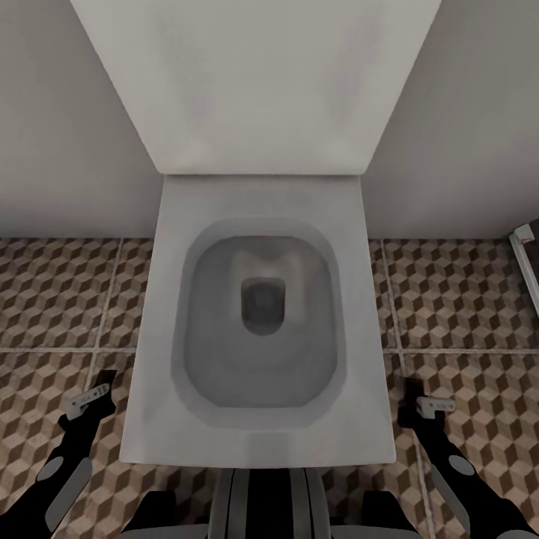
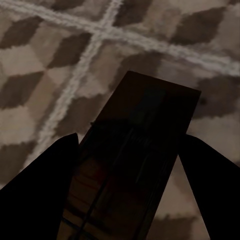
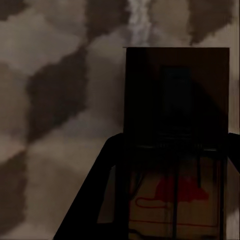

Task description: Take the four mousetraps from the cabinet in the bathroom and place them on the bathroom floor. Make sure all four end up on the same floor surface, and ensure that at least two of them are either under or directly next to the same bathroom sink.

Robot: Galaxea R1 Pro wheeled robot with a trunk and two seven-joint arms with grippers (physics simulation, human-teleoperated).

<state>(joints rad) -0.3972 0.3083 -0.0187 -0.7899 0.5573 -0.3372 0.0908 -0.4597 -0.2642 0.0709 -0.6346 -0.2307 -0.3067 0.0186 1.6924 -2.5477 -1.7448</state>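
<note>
My left gripper (image 1: 91, 398) hangs low over the bathroom floor (image 1: 52, 299), left of a toilet, and is shut on a mousetrap (image 2: 145, 145). This flat brown board sticks out between the two dark fingers (image 2: 40, 195) and lies in shadow. On the other side of the toilet, my right gripper (image 1: 424, 406) is shut on another mousetrap (image 3: 175, 115), whose black spring bar and red bit show between the fingers (image 3: 97, 200). Both traps hang just above the cube-patterned tiles. The cabinet and the sink are out of view.
A white square toilet (image 1: 262, 442) with its lid (image 1: 254, 82) raised stands straight ahead between my arms, against a pale wall (image 1: 67, 150). A dark panel with a white frame (image 1: 528, 262) shows at the right edge. Tiled floor lies on both sides of the toilet.
</note>
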